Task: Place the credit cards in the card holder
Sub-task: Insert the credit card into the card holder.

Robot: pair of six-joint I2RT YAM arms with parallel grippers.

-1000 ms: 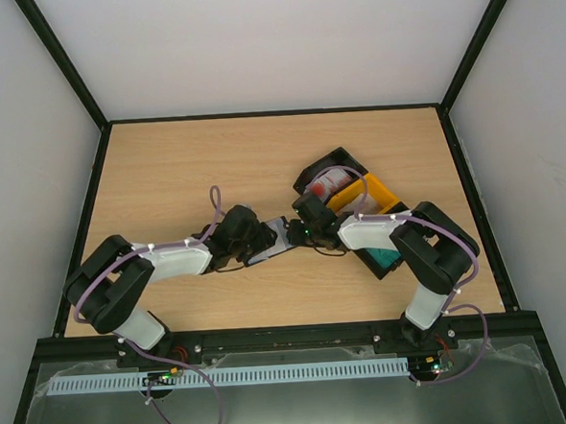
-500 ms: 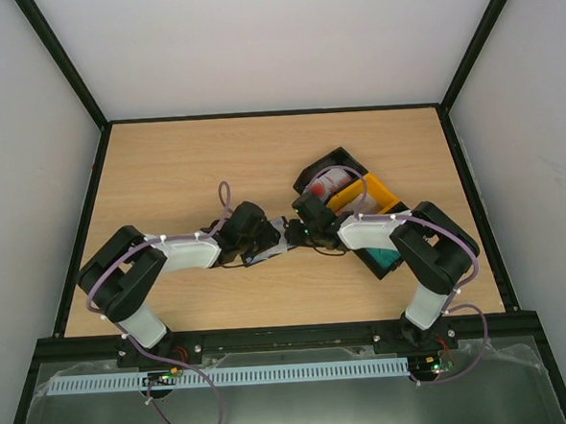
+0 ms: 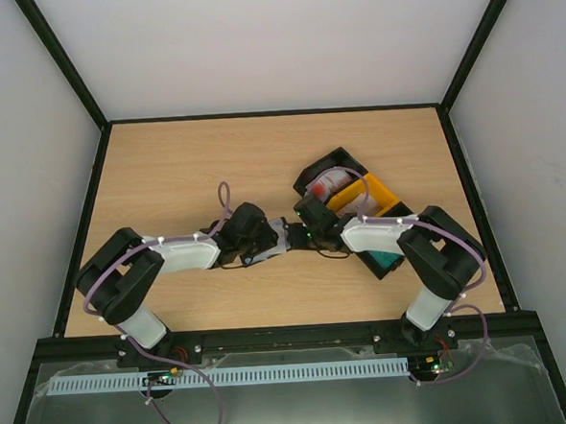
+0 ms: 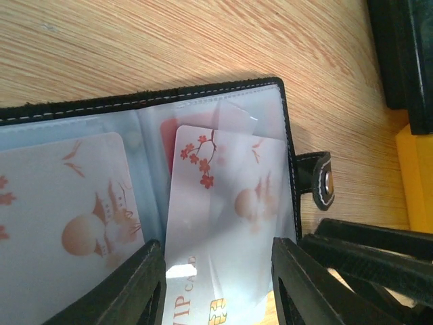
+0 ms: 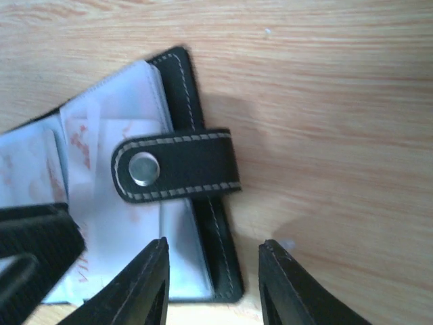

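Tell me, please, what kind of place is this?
Probably a lab robot test cell: wooden table inside a black frame and white walls, left arm and right arm bolted at its near edge.

Pale wood-grain bench [image 3: 184, 170], as we view it from above. Directly on it, near its middle, lies the black card holder [image 3: 278, 237], opened flat, its clasp tab [image 5: 177, 166] on the side facing the joined black and yellow bins [image 3: 373, 195], which lie just to its right.

Holder [image 4: 203, 91]: black, white stitching, pale blue lining, silver snap. Cards [image 4: 223, 203]: white, red blossom-and-sun print. Surface [image 4: 169, 40]: light wood grain. Bins [image 3: 383, 194]: black, yellow.
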